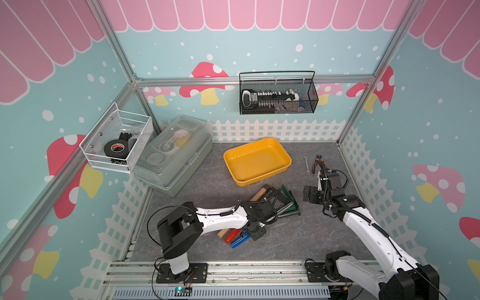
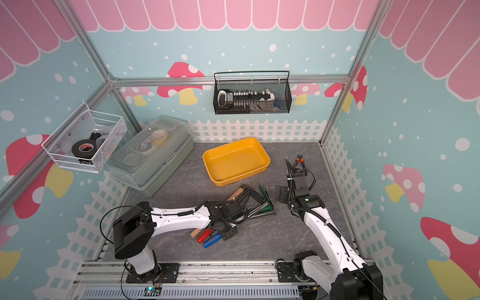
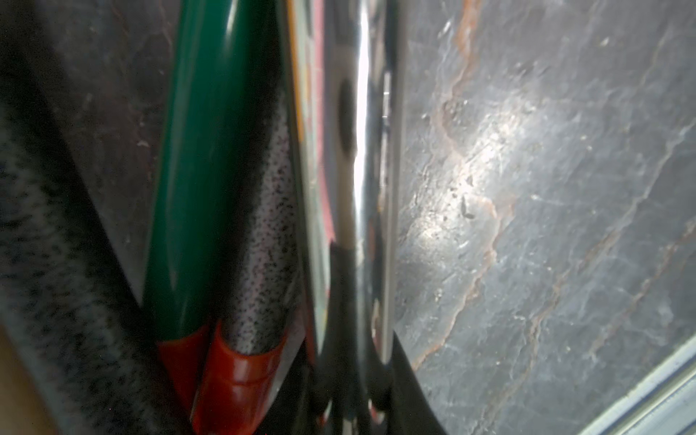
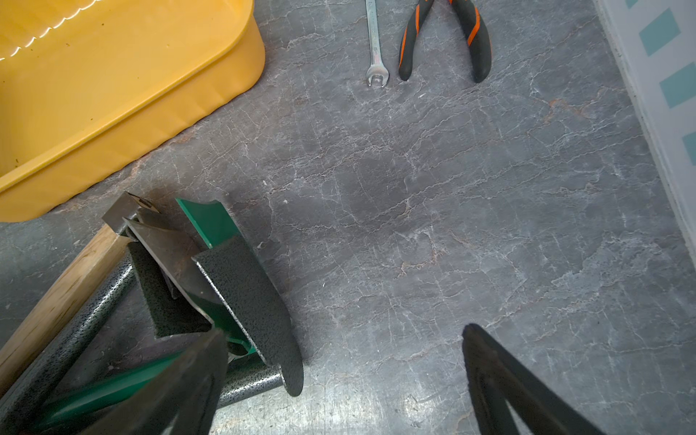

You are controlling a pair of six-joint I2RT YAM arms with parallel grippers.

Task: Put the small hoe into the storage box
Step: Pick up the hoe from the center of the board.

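Our left gripper (image 1: pixel 254 232) sits shut in the mid-worktop tool pile (image 1: pixel 287 206), seemingly gripping the small hoe's shaft (image 3: pixel 361 169) for lifting; our right gripper (image 4: pixel 342 331) gapes wide.

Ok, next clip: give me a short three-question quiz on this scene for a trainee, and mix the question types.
1. True or false: the yellow tray already holds a tool.
2. What lies right beside the pliers? A) wrench B) tape roll C) hammer
3. Which has its jaws spread wide, the left gripper or the right gripper?

Key: 1 false; 2 A; 3 the right gripper.
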